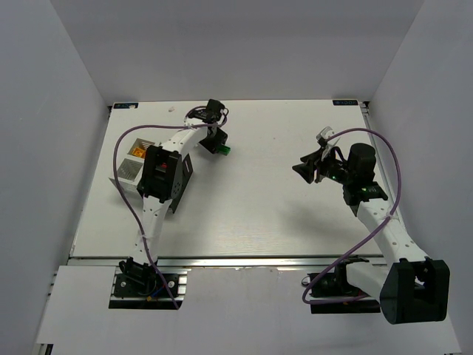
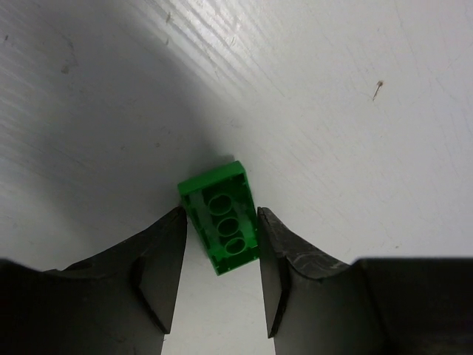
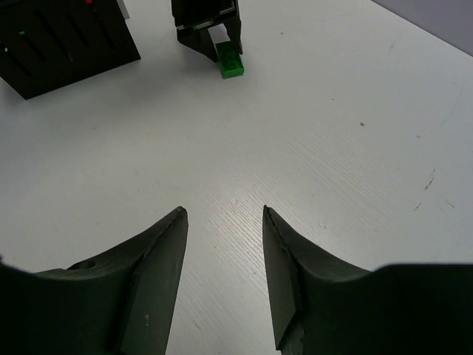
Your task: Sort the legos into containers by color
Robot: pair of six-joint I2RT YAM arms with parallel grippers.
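A green lego (image 2: 222, 222) lies upside down on the white table, hollow tubes facing up. My left gripper (image 2: 222, 213) is part open around it, one fingertip beside each long side. From above, that gripper (image 1: 219, 146) and the green lego (image 1: 225, 150) are at the back middle-left. The right wrist view shows the same lego (image 3: 231, 59) under the left gripper (image 3: 211, 33). My right gripper (image 3: 224, 211) hovers open and empty over bare table, right of centre (image 1: 301, 168). The containers stand at the left: a white bin (image 1: 137, 146) with yellow-orange pieces, another white bin (image 1: 127, 171) and a black one (image 1: 185, 171).
The left arm reaches over the containers and hides most of the black bin (image 3: 59, 41). Grey walls close in the table on three sides. A purple cable loops over each arm.
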